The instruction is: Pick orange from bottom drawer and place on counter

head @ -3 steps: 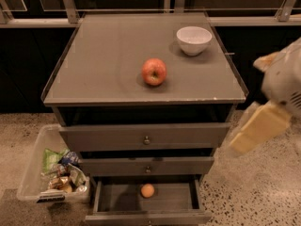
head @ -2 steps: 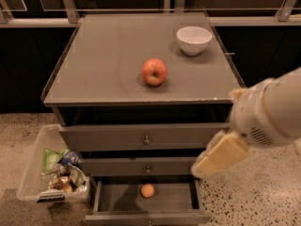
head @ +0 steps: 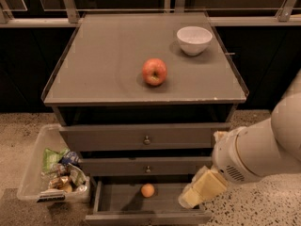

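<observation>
A bin of packets sits on the floor at far left, beside the cabinet. The bottom drawer stands pulled open, so the opening step looks done. The orange lies on the drawer floor near the middle, apart from the walls and untouched. Above, the counter carries an apple near its centre and a bowl toward the right rear, with bare room on the left half for a set-down. At right, the gripper hangs low over the drawer's right end, near the orange but not on it. It has nothing in its hold, and it is fully open. The grasp, the lift and the placing are all left to do.
</observation>
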Robot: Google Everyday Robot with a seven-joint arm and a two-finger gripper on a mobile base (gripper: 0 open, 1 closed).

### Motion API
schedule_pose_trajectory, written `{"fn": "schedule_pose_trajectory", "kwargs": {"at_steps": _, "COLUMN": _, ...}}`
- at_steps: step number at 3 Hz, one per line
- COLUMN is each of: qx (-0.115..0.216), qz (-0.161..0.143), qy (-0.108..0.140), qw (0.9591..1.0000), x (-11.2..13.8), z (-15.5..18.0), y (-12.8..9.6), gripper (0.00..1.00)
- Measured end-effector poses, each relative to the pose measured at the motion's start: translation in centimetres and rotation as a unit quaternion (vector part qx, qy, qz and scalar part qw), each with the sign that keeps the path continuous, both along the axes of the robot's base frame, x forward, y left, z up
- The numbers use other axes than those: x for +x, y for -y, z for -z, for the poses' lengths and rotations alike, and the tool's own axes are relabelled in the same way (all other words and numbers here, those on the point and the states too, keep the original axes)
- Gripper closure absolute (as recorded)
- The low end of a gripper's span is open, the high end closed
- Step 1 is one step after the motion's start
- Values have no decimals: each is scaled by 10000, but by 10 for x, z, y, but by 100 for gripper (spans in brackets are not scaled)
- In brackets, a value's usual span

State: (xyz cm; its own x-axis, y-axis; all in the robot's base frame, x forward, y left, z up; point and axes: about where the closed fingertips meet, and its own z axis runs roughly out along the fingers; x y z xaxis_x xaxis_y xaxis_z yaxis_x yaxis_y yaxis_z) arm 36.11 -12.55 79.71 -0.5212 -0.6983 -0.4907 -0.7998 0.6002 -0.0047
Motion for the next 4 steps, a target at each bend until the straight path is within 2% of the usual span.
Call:
{"fn": "schedule_pose_trajectory", "kwargs": {"at_steps": 1, "qx": 179, "qz": 335, "qy": -43, "qw": 9993, "x": -5, "z": 13, "y": 4, "gripper": 0}}
{"fn": "schedule_pose_trajectory", "kwargs": {"at_steps": 2, "qx": 568, "qz": 766, "qy": -420, "qw": 9946, "x": -21, "z": 76, "y": 3, "gripper": 0}}
{"fn": "schedule_pose_trajectory", "kwargs": {"at_steps": 3, "qx": 913, "qz": 986, "qy": -678, "qw": 9886, "x": -25, "z": 131, "y": -5, "gripper": 0}}
{"fn": "schedule_pose_trajectory", "kwargs": {"at_steps": 4, "qx": 962, "qz": 1044, "qy": -685, "qw": 9875, "x": -22, "z": 139, "y": -5, "gripper": 0}}
